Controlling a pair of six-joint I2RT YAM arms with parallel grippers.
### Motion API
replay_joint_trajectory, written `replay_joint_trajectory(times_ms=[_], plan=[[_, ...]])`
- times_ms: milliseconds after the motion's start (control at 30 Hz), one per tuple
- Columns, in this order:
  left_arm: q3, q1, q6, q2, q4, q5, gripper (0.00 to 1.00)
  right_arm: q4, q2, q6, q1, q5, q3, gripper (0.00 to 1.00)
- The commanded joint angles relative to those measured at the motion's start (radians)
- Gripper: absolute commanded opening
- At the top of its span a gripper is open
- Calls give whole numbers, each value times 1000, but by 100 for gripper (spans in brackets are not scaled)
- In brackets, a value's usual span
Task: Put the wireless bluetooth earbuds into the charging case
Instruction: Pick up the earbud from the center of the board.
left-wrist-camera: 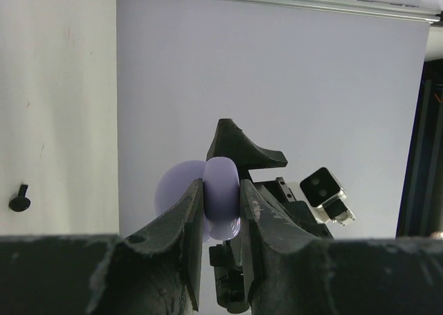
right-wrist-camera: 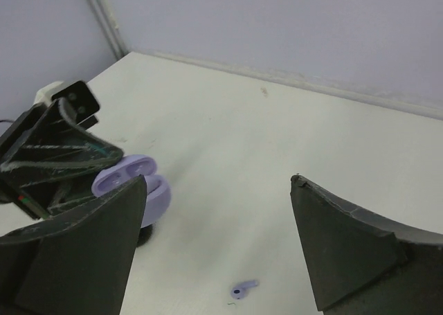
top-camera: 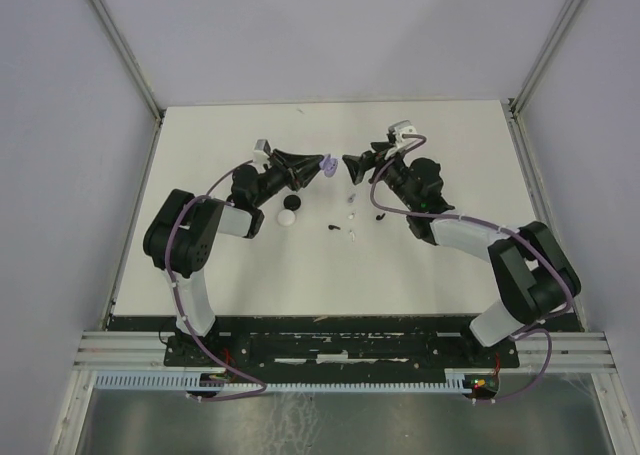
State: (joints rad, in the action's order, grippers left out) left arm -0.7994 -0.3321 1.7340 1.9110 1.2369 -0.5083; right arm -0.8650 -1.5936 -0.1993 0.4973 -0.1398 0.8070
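My left gripper point(top-camera: 318, 165) is shut on an open lilac charging case point(top-camera: 328, 164), held well above the table; in the left wrist view its fingers clamp the case point(left-wrist-camera: 221, 175) from both sides. From the right wrist camera the case point(right-wrist-camera: 131, 180) shows two empty wells. My right gripper point(top-camera: 351, 165) stands open with nothing between its fingers, facing the case a short way off. A lilac earbud point(right-wrist-camera: 243, 288) lies on the table below the right gripper point(right-wrist-camera: 218, 190). More earbuds lie nearer the arms: black ones point(top-camera: 333, 227) point(top-camera: 380, 215) and white ones point(top-camera: 352, 218) point(top-camera: 352, 237).
A white round puck point(top-camera: 288, 217) sits beside the left arm. One black earbud point(left-wrist-camera: 19, 201) shows at the left of the left wrist view. The white table point(top-camera: 450, 155) is walled on three sides.
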Motion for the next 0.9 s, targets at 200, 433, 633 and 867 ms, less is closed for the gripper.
replay_joint_trajectory(times_ms=[200,433,633,867], plan=[[29,50,5,-17,68,-10,3,757,42,-18,-34,300,266,92],[69,83,-28,-69,36,-15,3,1293,-259,32,-30,200,660,88],[104,98,-65,-116,15,-25,3,1449,-370,67,-9,258,758,90],[106,102,-65,-122,13,-30,3,1469,-399,88,1,277,744,91]])
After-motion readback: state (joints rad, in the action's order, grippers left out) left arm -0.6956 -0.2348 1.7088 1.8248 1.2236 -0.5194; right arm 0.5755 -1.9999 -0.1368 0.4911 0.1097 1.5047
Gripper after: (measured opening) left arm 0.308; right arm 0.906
